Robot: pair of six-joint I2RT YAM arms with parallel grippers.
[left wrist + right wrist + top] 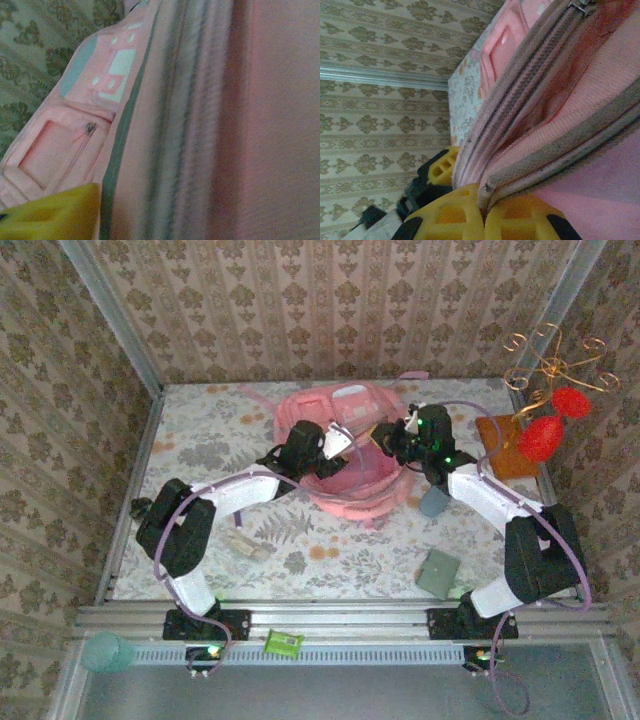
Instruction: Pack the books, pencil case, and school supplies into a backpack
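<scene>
Two hands meet at the middle of a tabletop (330, 565) laid with a pale leaf-and-flower print. It is fenced by metal rails (340, 615) and walls of beige damask wallpaper (300, 310). The pink backpack (300, 412) lies under and between them, spreading beyond both hands toward the far wall.

The right hand (388, 437) is clenched on the backpack. In its wrist view the yellow fingertips (465, 200) pinch a grey zip band (560, 145) at the edge of the mouth. The left hand (338, 443) sits just to the right hand's left, so close to the fabric that its wrist view shows the fabric blurred. One yellow finger (50, 215) shows at the corner, and I cannot tell whether this hand is released or gripping. What lies inside the bag is hidden.

The backpack's long axis runs from the hands toward the far wall, with its pocket panel (352, 398) of pale squares at the far end. Behind the right hand, near the arm's base, rests a grey-green flat piece (438, 573). Behind the left hand lies a small pale block (250, 545).
</scene>
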